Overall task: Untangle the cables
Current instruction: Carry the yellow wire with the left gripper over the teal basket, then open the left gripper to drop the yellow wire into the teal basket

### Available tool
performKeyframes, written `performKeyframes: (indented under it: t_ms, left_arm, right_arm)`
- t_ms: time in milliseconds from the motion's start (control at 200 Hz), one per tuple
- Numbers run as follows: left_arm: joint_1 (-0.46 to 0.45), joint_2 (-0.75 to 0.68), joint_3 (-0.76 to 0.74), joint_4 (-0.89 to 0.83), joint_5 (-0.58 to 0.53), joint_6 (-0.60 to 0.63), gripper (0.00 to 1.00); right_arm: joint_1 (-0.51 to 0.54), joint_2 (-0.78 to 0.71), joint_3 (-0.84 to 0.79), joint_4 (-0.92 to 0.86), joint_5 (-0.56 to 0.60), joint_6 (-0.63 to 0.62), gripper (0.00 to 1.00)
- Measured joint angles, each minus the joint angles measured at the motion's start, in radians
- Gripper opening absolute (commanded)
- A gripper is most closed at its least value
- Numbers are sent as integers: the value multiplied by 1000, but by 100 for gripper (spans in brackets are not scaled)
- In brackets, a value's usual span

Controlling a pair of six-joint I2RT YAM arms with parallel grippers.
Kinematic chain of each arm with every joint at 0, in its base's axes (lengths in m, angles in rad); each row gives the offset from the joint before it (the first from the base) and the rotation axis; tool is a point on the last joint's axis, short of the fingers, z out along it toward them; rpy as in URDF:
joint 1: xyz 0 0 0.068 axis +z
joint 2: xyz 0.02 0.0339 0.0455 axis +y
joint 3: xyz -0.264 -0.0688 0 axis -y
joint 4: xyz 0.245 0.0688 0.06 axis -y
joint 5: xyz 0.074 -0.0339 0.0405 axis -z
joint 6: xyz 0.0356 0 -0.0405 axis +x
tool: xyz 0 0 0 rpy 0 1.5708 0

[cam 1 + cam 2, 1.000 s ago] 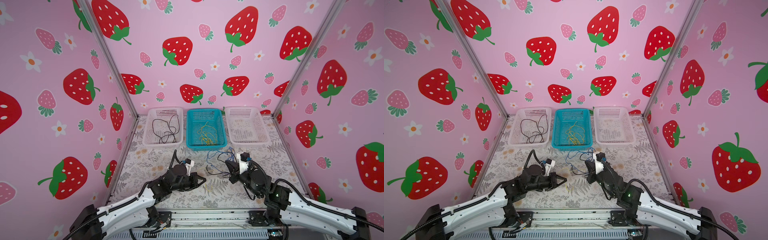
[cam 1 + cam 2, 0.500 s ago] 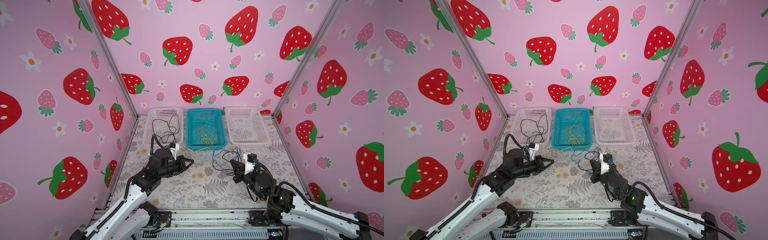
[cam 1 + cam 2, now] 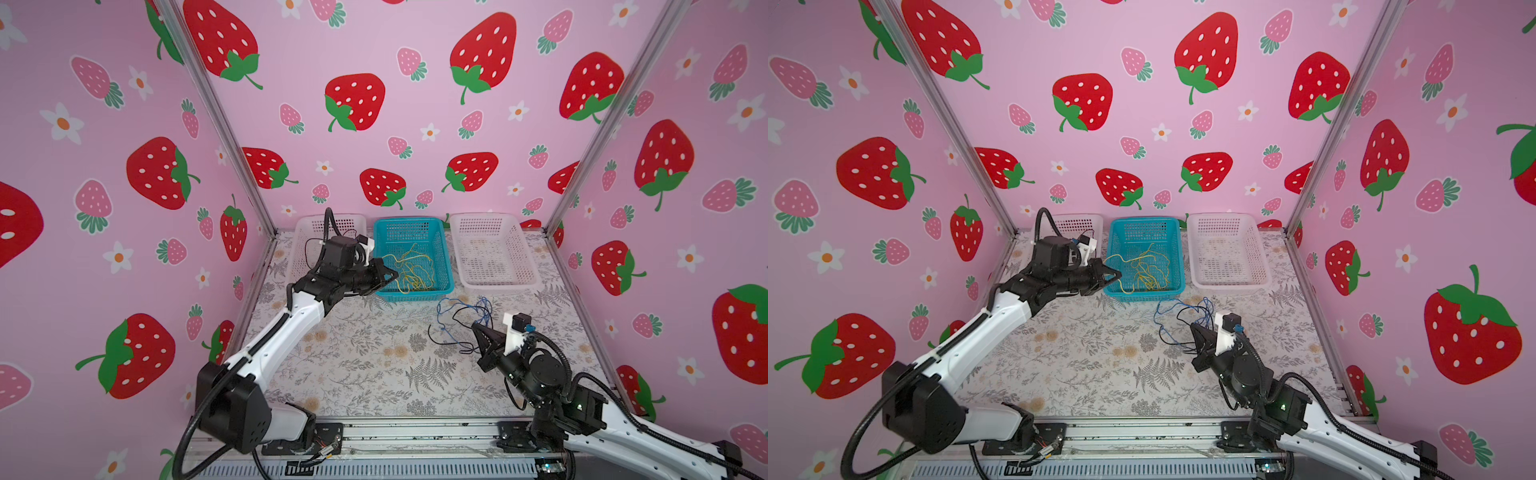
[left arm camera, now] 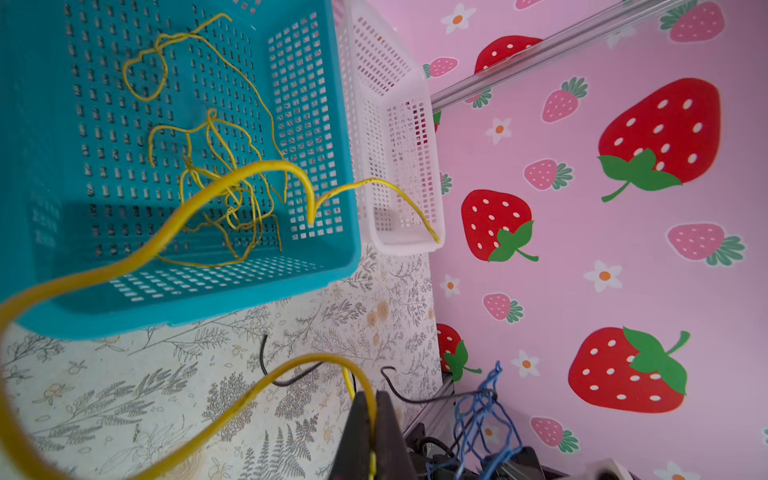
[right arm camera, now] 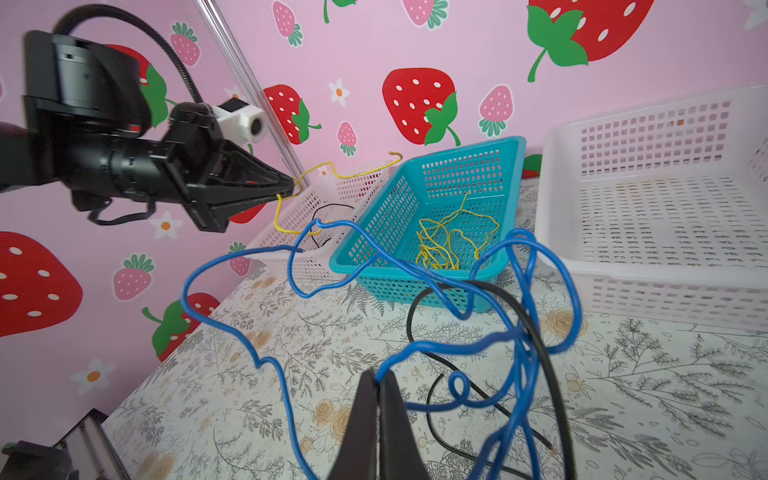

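My left gripper [image 3: 394, 274] [image 3: 1118, 274] hangs over the left rim of the blue basket [image 3: 415, 296], shut on a yellow cable [image 4: 166, 232] that loops out from its tips [image 4: 374, 395] [image 5: 291, 189]. More yellow cable [image 3: 411, 272] [image 5: 449, 241] lies tangled inside that basket. My right gripper [image 3: 474, 327] [image 3: 1193, 327] is high over the table's right half. It is shut on a blue cable [image 5: 523, 374] at its tips [image 5: 377, 375]. The blue cable is snarled with a black one in a tangle [image 3: 461, 313] in front of the baskets.
A white basket [image 3: 299, 245] behind the left arm holds a thin black cable [image 5: 320, 212]. Another white basket [image 3: 498, 282] stands at the back right. Pink strawberry walls close three sides. The floral table top [image 3: 365, 365] lies between the arms.
The left arm has swung from the front middle of the table back to the blue basket, carrying the yellow cable. The right gripper has shifted slightly right, still holding the blue cable.
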Motion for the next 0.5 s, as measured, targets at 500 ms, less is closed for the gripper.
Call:
performKeyframes:
  t_ms: [500]
  left_arm:
    - [7,451,381,-139,-37,127,0]
  right_arm:
    - [-1,-51,0,-100,-65,14,0]
